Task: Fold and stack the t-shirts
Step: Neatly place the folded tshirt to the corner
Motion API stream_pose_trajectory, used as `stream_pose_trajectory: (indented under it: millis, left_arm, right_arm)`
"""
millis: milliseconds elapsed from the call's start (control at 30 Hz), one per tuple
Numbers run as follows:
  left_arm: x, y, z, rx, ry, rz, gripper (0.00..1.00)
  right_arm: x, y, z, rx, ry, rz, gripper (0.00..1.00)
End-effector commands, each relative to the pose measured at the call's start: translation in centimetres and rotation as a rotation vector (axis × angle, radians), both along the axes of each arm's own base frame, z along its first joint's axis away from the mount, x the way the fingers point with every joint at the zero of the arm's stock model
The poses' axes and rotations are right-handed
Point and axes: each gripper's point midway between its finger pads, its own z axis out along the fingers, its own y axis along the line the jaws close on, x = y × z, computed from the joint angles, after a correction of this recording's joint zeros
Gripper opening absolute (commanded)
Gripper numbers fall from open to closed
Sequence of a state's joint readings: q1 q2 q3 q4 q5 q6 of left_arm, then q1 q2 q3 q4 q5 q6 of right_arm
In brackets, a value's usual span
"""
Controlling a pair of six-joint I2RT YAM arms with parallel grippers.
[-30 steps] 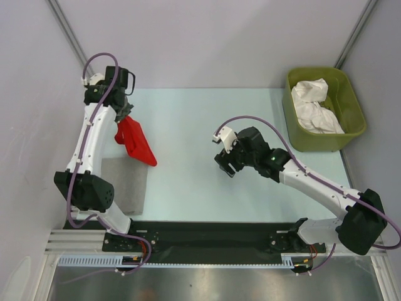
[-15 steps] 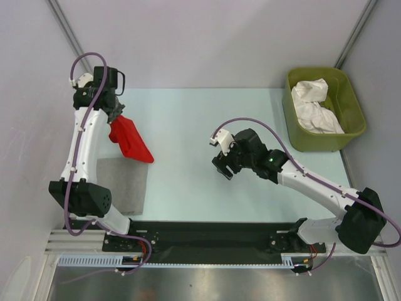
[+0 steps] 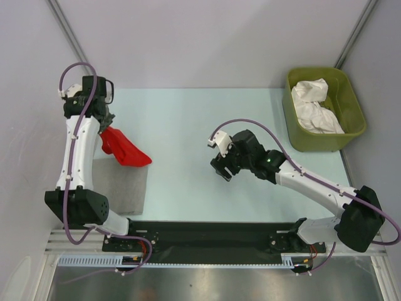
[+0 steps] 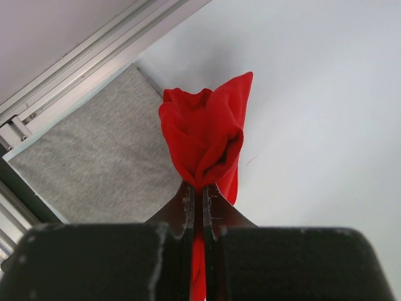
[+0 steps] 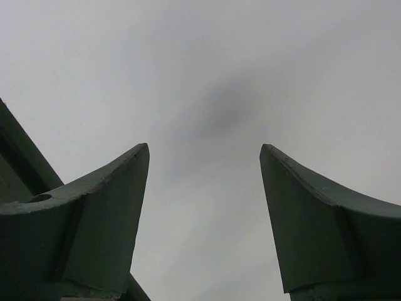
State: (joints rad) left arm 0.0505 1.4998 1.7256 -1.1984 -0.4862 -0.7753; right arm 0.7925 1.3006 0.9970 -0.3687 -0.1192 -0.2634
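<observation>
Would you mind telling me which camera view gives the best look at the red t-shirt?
The left wrist view: the red t-shirt fills the centre, bunched and pinched in the shut left gripper. The top external view shows it small, partly hidden under the left arm. The right wrist view shows none of it.

At the bottom centre of the frame the gripper (image 4: pixel 199 188) pinches a bunched red shirt (image 4: pixel 203 141), its fingers pressed together on the cloth. The shirt fills the middle of the frame. A grey pad (image 4: pixel 100 163) lies at left, the pale table (image 4: pixel 313 125) at right, and a metal rail (image 4: pixel 94 47) crosses the upper left.
</observation>
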Motion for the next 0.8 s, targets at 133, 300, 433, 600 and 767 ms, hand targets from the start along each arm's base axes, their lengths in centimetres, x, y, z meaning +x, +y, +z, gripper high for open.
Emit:
stream_pose_trajectory:
  millis: [133, 300, 433, 600, 767]
  left_arm:
    - [-2.3, 1.3, 1.7, 0.05, -0.046, 0.004, 0.0]
    - [-3.3, 2.0, 1.2, 0.072, -0.022, 0.007, 0.0]
    - [-4.3, 2.4, 0.5, 0.073, -0.008, 0.018, 0.0]
    - [-5.0, 2.7, 0.3, 0.082, -0.001, 0.011, 0.0]
    - [-5.4, 3.3, 0.6, 0.14, 0.001, -0.012, 0.0]
  right_arm:
    - [0.0, 1.0, 0.5, 0.018, -0.011, 0.023, 0.76]
    - [-0.2, 1.4, 0.5, 0.015, -0.005, 0.04, 0.76]
    - [-0.2, 1.7, 0.4, 0.007, -0.002, 0.052, 0.76]
    - [-0.1, 2.1, 0.4, 0.0, -0.004, 0.07, 0.76]
    - [-0.1, 2.5, 0.3, -0.001, 0.004, 0.083, 0.76]
